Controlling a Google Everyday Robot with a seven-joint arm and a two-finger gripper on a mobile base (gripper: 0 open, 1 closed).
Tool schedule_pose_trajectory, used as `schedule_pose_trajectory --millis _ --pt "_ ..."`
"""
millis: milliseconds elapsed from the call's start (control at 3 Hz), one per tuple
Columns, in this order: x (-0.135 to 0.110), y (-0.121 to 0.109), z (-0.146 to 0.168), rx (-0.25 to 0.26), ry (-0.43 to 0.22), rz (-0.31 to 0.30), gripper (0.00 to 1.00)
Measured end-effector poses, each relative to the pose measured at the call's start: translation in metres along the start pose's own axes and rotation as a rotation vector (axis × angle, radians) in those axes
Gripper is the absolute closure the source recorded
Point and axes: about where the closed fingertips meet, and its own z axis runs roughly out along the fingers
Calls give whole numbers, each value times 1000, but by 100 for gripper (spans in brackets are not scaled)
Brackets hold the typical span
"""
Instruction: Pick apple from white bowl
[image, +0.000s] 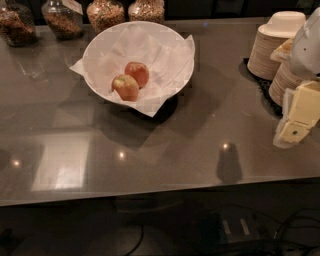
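1. The grey counter (165, 150) fills most of the view, its glossy top showing light spots and shadows; its near edge runs along the bottom.
2. The white bowl (95, 52) sits towards the far edge, left of the middle, lined with crinkled white paper (170, 55) whose corners poke out over the rim.
3. Two stacks of beige paper bowls (272, 45) stand at the far right corner on a dark mat (262, 87).
4. The tool (295, 125) hangs at the right edge of the counter, in front of the nearer stack, pale yellow and pointing down, well apart from the white bowl. It is open; nothing is seen in it.
5. Four glass jars (62, 17) of grain line the far edge, behind the bowl and out to the far left corner.
6. Two reddish apples lie touching in the bottom of the white bowl: one apple (137, 73) farther back, the other apple (125, 87) nearer and to its left.
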Motion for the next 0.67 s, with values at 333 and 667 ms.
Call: schedule_pose_trajectory --millis 333,667 --pt "0 0 0 0 0 -1 0" --pt "-27 -16 1 40 -28 -100 0"
